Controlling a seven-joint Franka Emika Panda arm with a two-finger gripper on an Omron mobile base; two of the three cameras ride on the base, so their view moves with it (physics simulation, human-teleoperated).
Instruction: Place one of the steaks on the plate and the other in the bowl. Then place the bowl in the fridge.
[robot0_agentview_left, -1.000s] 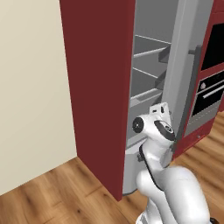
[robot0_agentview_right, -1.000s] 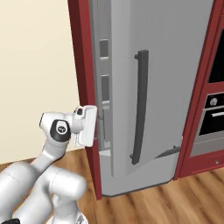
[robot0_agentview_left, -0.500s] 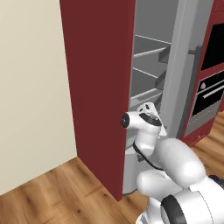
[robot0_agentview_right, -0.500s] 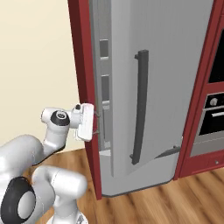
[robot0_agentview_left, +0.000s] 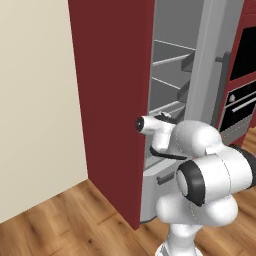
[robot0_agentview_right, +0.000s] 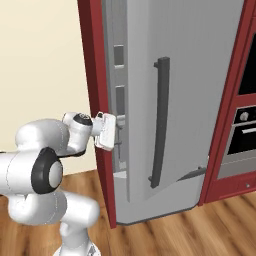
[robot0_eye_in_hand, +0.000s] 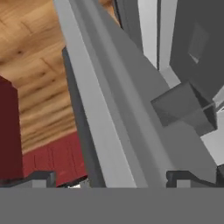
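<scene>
**Arm Works at Fridge Door's Edge**

Wooden flooring and a cream wall frame the tall dark red fridge (robot0_agentview_left: 112, 100), its grey door (robot0_agentview_right: 175, 100) standing part open with bare shelves inside. The gripper (robot0_agentview_right: 119, 134) sits at the door's free edge, its jaws spread wide and holding nothing; the hand view shows the door's edge running between the finger tips. Judging by this, the door is being swung wider for the bowl. Next comes a steady outward push, then a trip back to fetch the bowl.
</scene>
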